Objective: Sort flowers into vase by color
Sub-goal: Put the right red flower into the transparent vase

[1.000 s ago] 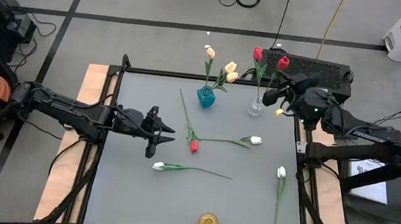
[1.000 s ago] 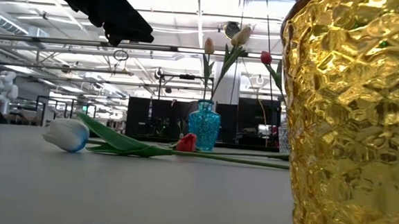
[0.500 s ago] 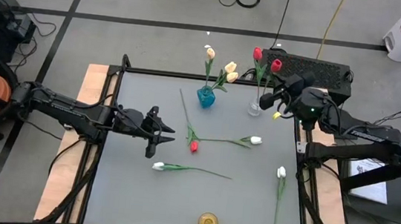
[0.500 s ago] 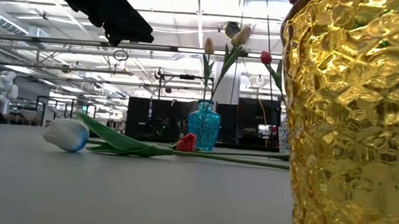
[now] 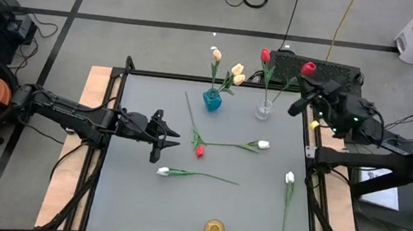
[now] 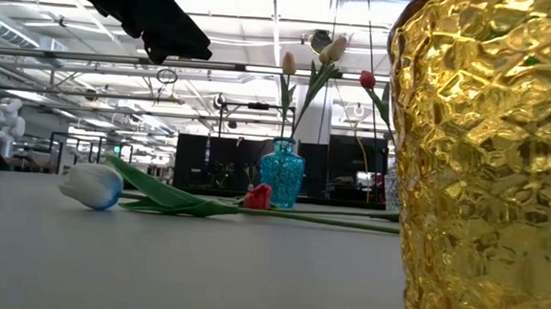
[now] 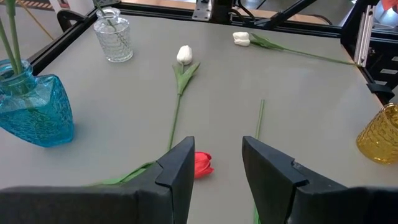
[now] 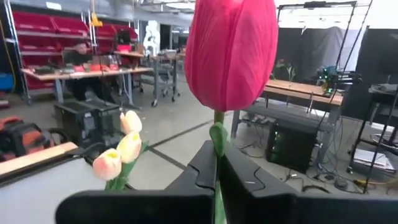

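My right gripper [image 5: 298,104] is raised by the table's far right corner, right of the clear vase [image 5: 263,110], and is shut on a red tulip with its bud [image 5: 308,67] above the fingers. Another red tulip [image 5: 265,55] stands in the clear vase. Cream-yellow tulips [image 5: 235,72] stand in the blue vase [image 5: 212,99]. A red tulip [image 5: 199,151] and three white ones [image 5: 263,144] [image 5: 163,171] [image 5: 290,177] lie flat on the table. My left gripper [image 5: 167,136] is open and hovers left of the lying red tulip [image 7: 203,165]. My right gripper pinches the red tulip's stem [image 8: 217,144] between its two fingers, a short way below the bud [image 8: 231,50]. The bud stands up above the fingertips. The lower stem slants down left from the gripper toward the clear vase.
A gold vase [image 5: 214,229] stands at the near edge in the middle and fills the right of the low view [image 6: 486,167]. A black frame [image 5: 126,72] borders the table. The table's left part [image 5: 129,192] is bare.
My right gripper has moved toward the table's right edge, away from the clear vase, and has carried the red tulip with it, so the bud now stands farther right. My left arm has kept still.
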You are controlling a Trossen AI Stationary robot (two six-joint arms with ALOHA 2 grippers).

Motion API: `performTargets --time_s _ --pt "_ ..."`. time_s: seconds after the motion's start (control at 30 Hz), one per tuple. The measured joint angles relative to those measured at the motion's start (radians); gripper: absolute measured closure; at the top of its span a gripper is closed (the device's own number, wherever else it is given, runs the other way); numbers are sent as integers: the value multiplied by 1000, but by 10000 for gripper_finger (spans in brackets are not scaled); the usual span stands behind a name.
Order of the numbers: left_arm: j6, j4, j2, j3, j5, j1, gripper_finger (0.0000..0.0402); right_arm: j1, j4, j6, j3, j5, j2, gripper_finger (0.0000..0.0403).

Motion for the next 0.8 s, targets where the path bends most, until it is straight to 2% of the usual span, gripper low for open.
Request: performTargets --time_s 0.13,0.3,0.5,0.8 --pt "0 2 5 0 0 0 261 0 3 2 -88 -3 -118 403" --pt "0 9 22 0 0 0 261 0 77 -9 -163 -91 -209 403" --pt "-2 18 58 0 -1 0 261 0 106 -18 -240 -104 -238 403" --pt "-2 26 79 0 -2 0 261 0 248 -85 -323 -103 -242 403"
